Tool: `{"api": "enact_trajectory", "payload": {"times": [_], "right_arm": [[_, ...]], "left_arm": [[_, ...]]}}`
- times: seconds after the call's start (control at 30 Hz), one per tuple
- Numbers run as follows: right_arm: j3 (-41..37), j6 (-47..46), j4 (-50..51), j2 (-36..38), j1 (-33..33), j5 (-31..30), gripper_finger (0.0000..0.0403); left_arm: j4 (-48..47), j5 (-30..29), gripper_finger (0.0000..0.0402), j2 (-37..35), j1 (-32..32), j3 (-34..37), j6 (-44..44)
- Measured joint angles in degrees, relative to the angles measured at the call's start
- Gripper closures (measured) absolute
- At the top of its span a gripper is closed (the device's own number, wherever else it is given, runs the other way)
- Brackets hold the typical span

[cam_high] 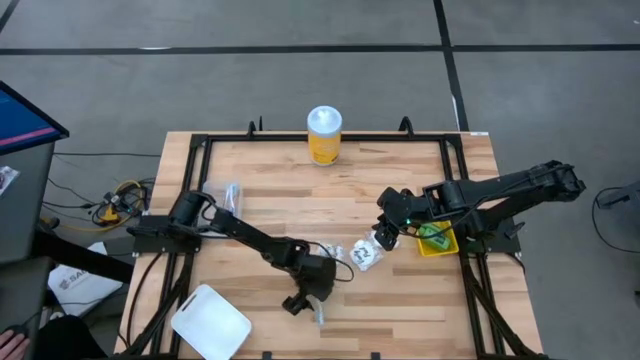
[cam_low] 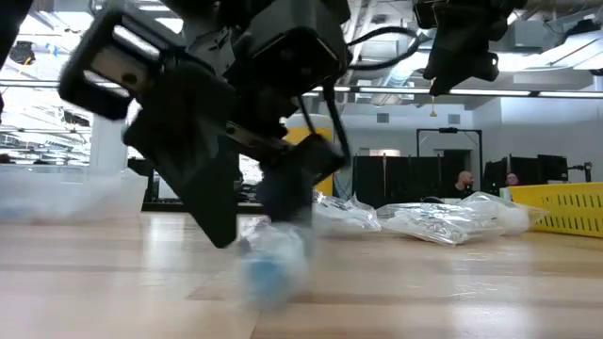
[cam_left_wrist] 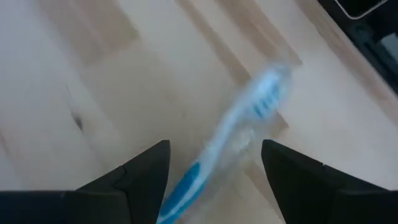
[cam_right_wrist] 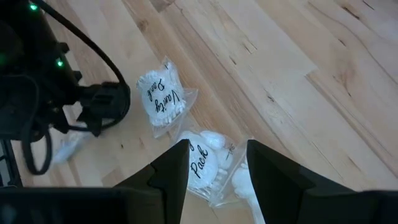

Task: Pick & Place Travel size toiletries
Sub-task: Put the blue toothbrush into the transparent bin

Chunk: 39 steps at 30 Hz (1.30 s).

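A blue toothbrush (cam_left_wrist: 239,130) in a clear wrapper lies on the table near its near edge. My left gripper (cam_left_wrist: 214,165) is open, with one finger on each side of the toothbrush, low over the wood (cam_high: 305,300) (cam_low: 254,221). White crinkly packets with dark print lie mid-table: one (cam_right_wrist: 160,98) reads "Vanity Pack", another (cam_right_wrist: 205,168) sits under my right gripper (cam_right_wrist: 214,165). That gripper is open and held above the table (cam_high: 385,238) (cam_low: 462,66). Green bits (cam_high: 435,232) lie in a yellow bin.
The yellow bin (cam_high: 440,246) sits at the table's right edge, under the right arm. A tall yellow jar with a white lid (cam_high: 324,135) stands at the far edge. A white board (cam_high: 210,320) lies at the near left corner, and a clear packet (cam_high: 232,195) near the left arm.
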<state>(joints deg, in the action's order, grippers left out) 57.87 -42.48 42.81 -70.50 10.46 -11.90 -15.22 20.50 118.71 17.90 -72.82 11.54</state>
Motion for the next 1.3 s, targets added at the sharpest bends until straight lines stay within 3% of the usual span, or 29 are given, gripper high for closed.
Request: {"api": "enact_trajectory", "payload": {"times": [0.13,0.23,0.4,0.6,0.67,0.77,1.1,1.17,1.3], "right_arm": [[0.0,0.6,0.0,0.0,0.0,0.0,0.0249],[0.0,0.9,0.0,0.0,0.0,0.0,0.0249],[0.0,0.9,0.0,0.0,0.0,0.0,0.0249],[0.0,0.9,0.0,0.0,0.1,0.0,0.0249],[0.0,0.9,0.0,0.0,0.1,0.0,0.0249],[0.0,1.0,0.0,0.0,0.1,0.0,0.0249],[0.0,1.1,0.0,0.0,0.1,0.0,0.0249],[0.0,1.1,0.0,0.0,0.1,0.0,0.0249],[0.0,1.1,0.0,0.0,0.1,0.0,0.0249]], "left_arm": [[-8.4,0.2,0.0151,-2.3,0.3,0.2,-5.2],[-12.0,-2.2,0.0151,-4.6,0.9,1.1,-4.1],[-10.7,-8.7,0.0151,-8.5,1.8,4.5,1.1],[-9.3,-9.5,0.0151,-8.8,3.0,7.4,-1.3],[-8.9,-12.5,0.0157,-8.8,4.0,7.8,-1.0],[-8.3,-17.4,0.0186,-8.8,4.9,8.6,-0.8],[-8.9,-19.0,0.0372,-9.0,5.0,9.2,-1.4],[-8.8,-19.1,0.0388,-9.6,5.0,9.2,-2.7],[-11.4,-21.0,0.0381,-12.8,4.6,9.8,-9.5]]}}
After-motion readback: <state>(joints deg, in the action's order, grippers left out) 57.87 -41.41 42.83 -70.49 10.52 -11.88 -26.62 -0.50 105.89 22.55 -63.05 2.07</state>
